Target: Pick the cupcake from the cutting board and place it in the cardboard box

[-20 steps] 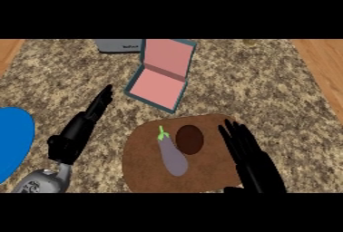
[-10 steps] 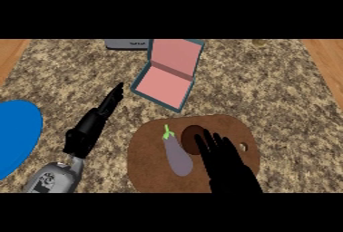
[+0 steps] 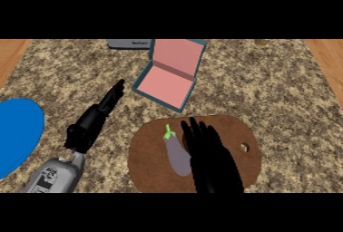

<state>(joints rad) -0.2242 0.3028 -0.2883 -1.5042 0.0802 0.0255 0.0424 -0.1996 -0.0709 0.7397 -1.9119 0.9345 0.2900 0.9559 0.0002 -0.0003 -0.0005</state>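
Cupcake: mostly hidden; the right hand lies over the middle of the cutting board and covers all but the cupcake's dark left edge.

Right hand: fingers straight and together, pointing toward the far edge of the board; whether they touch anything beneath is hidden.

Left hand: fingers straight, flat above the worktop left of the board, pointing toward the far edge. Its grey forearm is cut off at the near edge.

Cutting board: brown, rounded, at the worktop's near edge, with a small hole by its right edge. On it an eggplant, purple with a green stem, just beside the right hand's left side.

Cardboard box: open, pink inside with a teal rim, near the far edge; nothing shows inside.

Blue plate: at the left edge, partly cut off.

Grey object: far edge, beside the box, too cropped to identify.
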